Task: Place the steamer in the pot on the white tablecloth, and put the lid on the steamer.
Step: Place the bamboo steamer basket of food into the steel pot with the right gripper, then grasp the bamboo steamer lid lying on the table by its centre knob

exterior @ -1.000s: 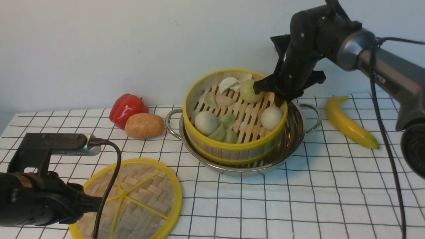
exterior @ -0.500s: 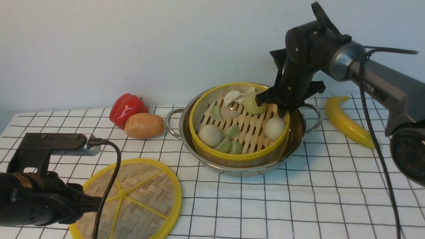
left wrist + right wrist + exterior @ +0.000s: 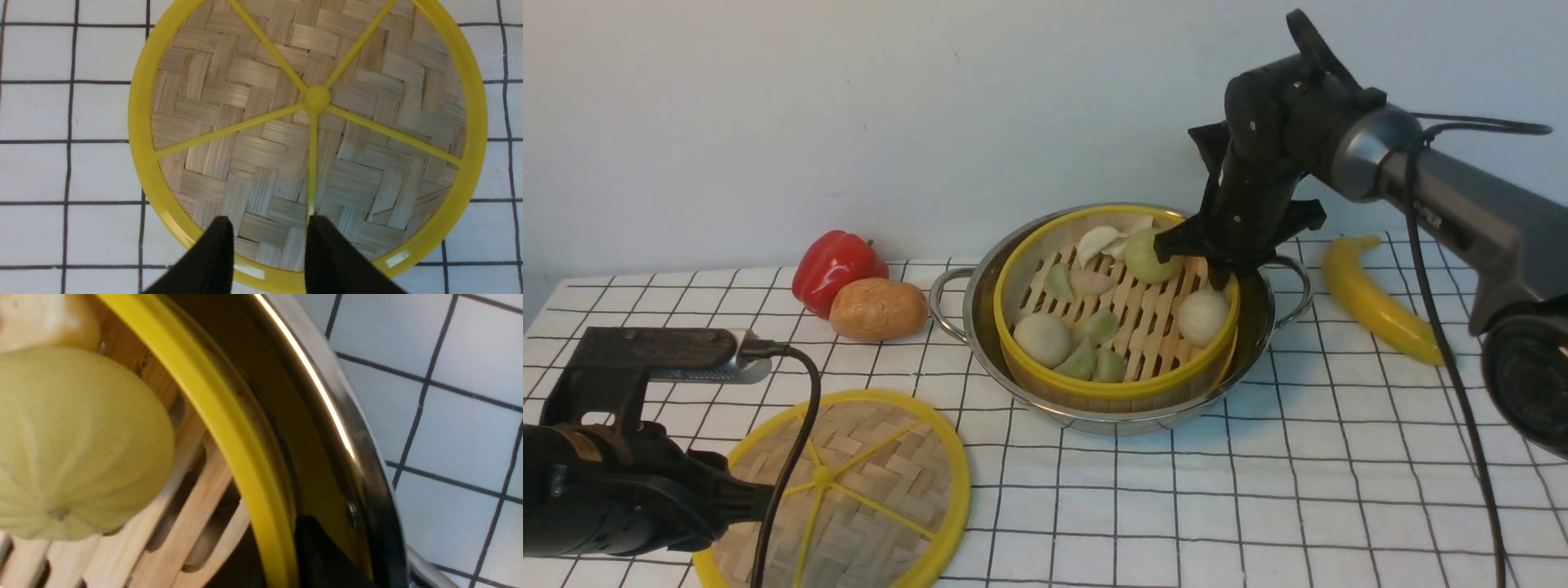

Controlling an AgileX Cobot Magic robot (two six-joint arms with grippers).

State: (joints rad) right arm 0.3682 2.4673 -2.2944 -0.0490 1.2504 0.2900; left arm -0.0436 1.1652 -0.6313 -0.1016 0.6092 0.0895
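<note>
Down it settles: the steamer [image 3: 1131,314] has sunk level into the pot [image 3: 977,322], right gripper [image 3: 1215,263] starting to open at its right rim. Left gripper [image 3: 269,223] hangs spread and empty over the lid [image 3: 866,482]; that's next.

Front view: right tool [image 3: 1215,261] fingertips lost behind its own body and the steamer [image 3: 1094,388] rim. The pot [image 3: 1127,420] handle just beside that tool is partly masked. Right wrist view cuts its fingers off at the edge. Under the left tool [image 3: 269,222], the lid [image 3: 882,465] is clipped by the frame and partly behind the left arm [image 3: 596,498].
</note>
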